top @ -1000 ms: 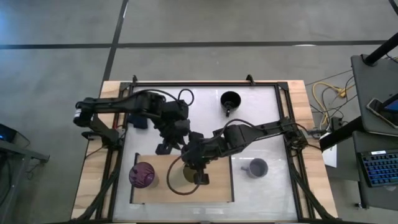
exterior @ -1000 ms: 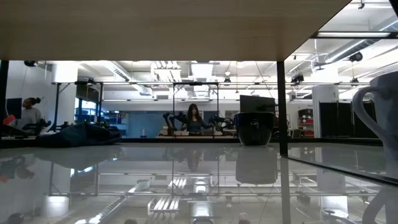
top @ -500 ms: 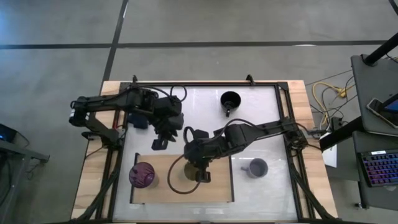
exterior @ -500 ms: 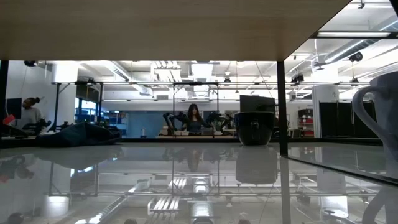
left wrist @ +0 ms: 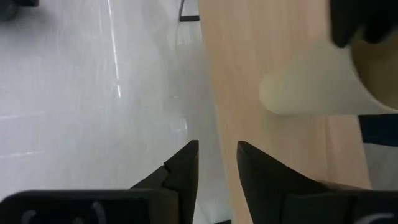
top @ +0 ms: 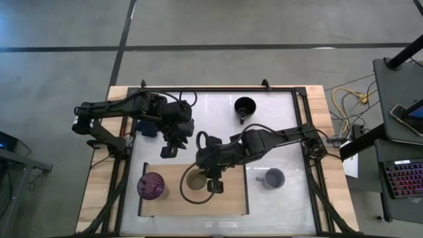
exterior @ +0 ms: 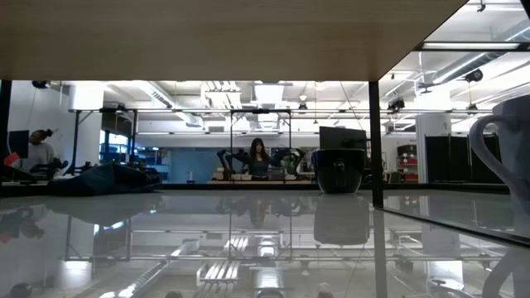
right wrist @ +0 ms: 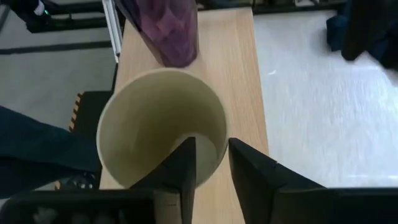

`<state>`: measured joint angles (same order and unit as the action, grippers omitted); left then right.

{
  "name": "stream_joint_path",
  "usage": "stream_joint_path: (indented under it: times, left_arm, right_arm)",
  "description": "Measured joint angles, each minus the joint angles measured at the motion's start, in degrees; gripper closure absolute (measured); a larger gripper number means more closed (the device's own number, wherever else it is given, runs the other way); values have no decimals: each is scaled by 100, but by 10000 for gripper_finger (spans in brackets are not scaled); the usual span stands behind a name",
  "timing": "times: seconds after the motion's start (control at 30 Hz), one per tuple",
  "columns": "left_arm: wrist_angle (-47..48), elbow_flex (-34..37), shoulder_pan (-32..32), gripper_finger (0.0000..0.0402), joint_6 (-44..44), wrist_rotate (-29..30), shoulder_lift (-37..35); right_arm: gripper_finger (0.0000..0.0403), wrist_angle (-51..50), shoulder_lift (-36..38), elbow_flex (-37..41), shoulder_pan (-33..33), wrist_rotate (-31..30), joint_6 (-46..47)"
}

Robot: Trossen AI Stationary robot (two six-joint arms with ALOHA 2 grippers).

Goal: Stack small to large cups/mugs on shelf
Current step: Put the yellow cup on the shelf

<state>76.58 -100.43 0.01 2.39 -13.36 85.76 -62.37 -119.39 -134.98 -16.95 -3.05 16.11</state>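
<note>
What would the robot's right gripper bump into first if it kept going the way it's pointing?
Most likely the beige cup. The right gripper points down at it, with one finger looking to be inside the rim and the other outside. Past the cup is the wooden shelf. Depth is hard to judge.

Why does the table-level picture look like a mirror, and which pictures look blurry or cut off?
Low view: the glossy tabletop reflects the ceiling lights, and the near lavender-grey mug is soft and cropped at the edge. Left wrist view: the beige cup is blurred, with streaks of glare on the white surface. Right wrist view: the cup and purple tumbler are fairly sharp. High view: evenly lit.
</note>
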Motion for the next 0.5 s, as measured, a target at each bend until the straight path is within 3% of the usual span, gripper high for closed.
stream_joint_path:
  times: [0.2, 0.3, 0.4, 0.5]
  left_arm:
    - [30, 49, 0, 307, 87, 33, -15]
    - [40, 51, 0, 307, 120, 39, -79]
    - [41, 51, 0, 307, 117, 39, -202]
    - [38, 52, -1, 307, 95, 39, -364]
  right_arm:
    - [312, 167, 220, 0, 9, -39, 66]
    - [321, 102, 353, 0, 7, -428, 201]
    - [339, -502, 423, -4, 46, -891, 618]
    - [368, -1202, 388, 50, 127, -957, 1135]
